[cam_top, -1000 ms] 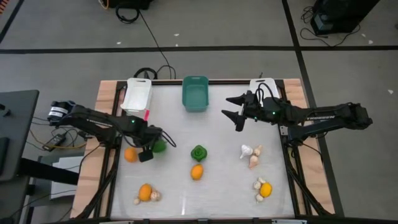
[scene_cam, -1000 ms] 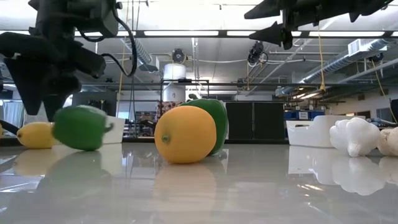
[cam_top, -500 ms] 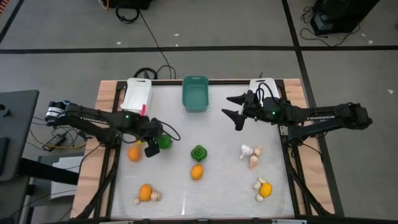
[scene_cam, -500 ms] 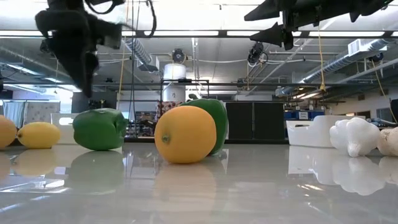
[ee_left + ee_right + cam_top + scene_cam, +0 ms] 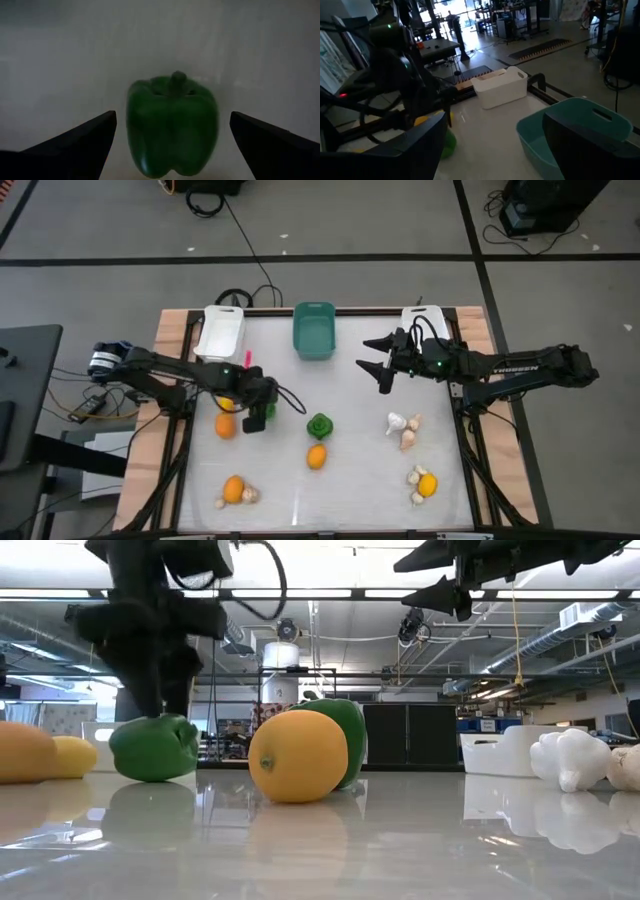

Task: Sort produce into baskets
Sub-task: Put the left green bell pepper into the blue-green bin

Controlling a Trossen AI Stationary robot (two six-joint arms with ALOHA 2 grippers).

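A green pepper (image 5: 172,127) lies on the table left of the middle, stem end toward my wrist camera. It also shows in the low view (image 5: 153,747). My left gripper (image 5: 258,414) stands open just above it, pointing down, one finger on each side with a gap to each (image 5: 173,120). An orange (image 5: 226,426) and a yellow fruit (image 5: 78,755) lie just to its left. My right gripper (image 5: 382,366) hangs open and empty above the table's far right part. A white basket (image 5: 220,332), a teal basket (image 5: 313,330) and a second white basket (image 5: 424,318) stand along the far edge.
A second green pepper (image 5: 320,424) and an orange (image 5: 317,456) lie mid-table. Garlic bulbs (image 5: 403,428) lie to the right. An orange with garlic (image 5: 234,489) lies near left, and a yellow fruit with garlic (image 5: 425,483) near right. Wooden rails edge the table.
My left gripper has moved toward the table's right, turned, and come over the green pepper. The pepper has gone from tilted to lying flat, a little farther right. The orange beside it has shifted toward the right.
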